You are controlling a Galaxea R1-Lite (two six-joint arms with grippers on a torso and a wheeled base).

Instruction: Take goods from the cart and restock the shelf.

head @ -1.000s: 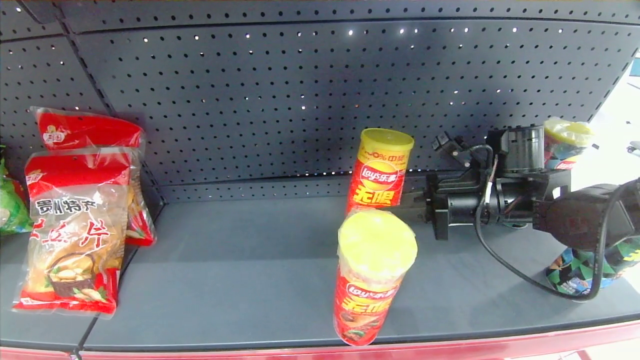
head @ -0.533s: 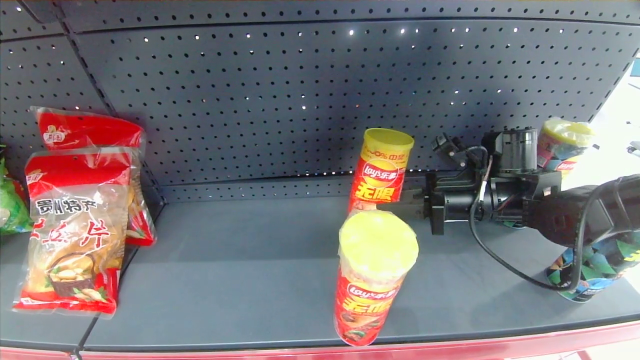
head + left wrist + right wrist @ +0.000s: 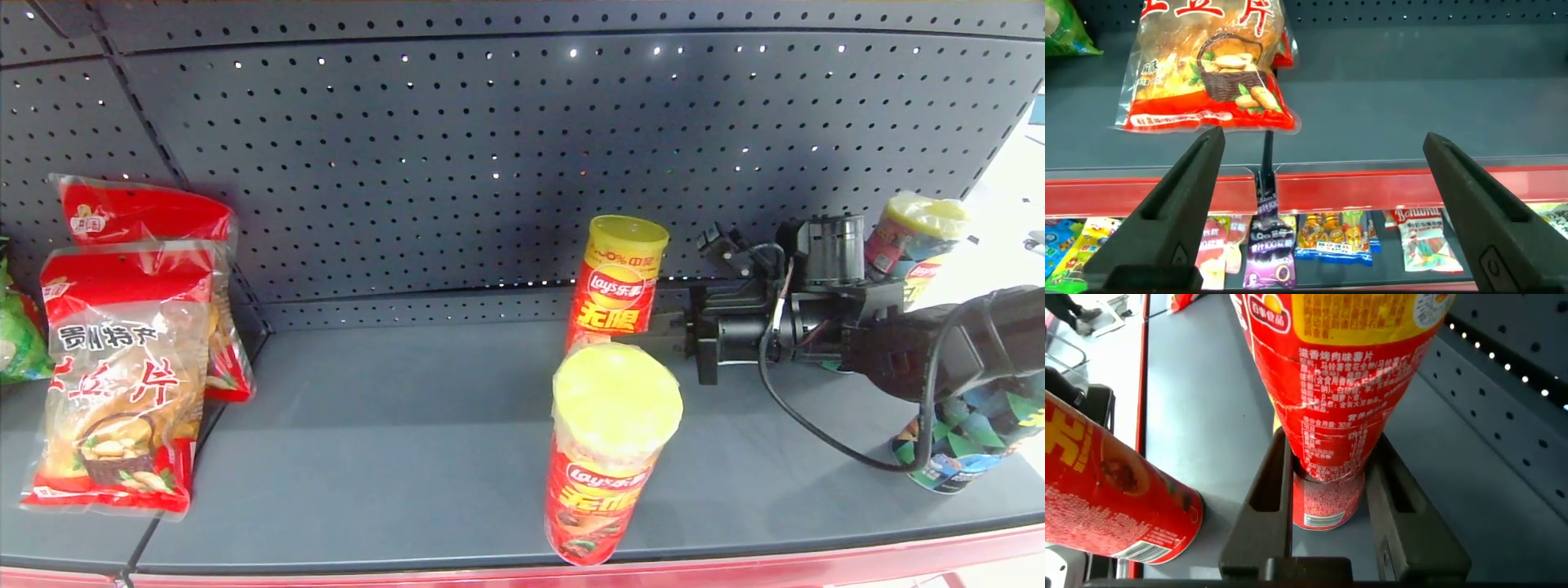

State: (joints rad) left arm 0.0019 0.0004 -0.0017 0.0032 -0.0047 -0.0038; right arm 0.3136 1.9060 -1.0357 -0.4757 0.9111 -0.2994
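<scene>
Two red chips cans with yellow lids stand on the grey shelf (image 3: 392, 457). The front can (image 3: 608, 457) is near the shelf's front edge, and the rear can (image 3: 619, 278) stands behind it by the pegboard. My right gripper (image 3: 661, 331) comes in from the right and is shut on the rear can's lower part. In the right wrist view that rear can (image 3: 1347, 400) sits between the two fingers of the right gripper (image 3: 1331, 490), with the front can (image 3: 1110, 498) beside it. My left gripper (image 3: 1323, 204) hangs open and holds nothing, in front of the shelf.
Red potato-chip bags (image 3: 122, 367) and a green bag (image 3: 16, 335) lean at the shelf's left. A dark patterned can (image 3: 955, 441) and a yellow-lidded can (image 3: 918, 229) stand at the right, by my right arm. Packets (image 3: 1331, 237) hang on the lower shelf. Free room lies mid-shelf.
My right arm has pushed left along the shelf. The rear can in its fingers has shifted slightly left and down. The front can and the bags have stayed put.
</scene>
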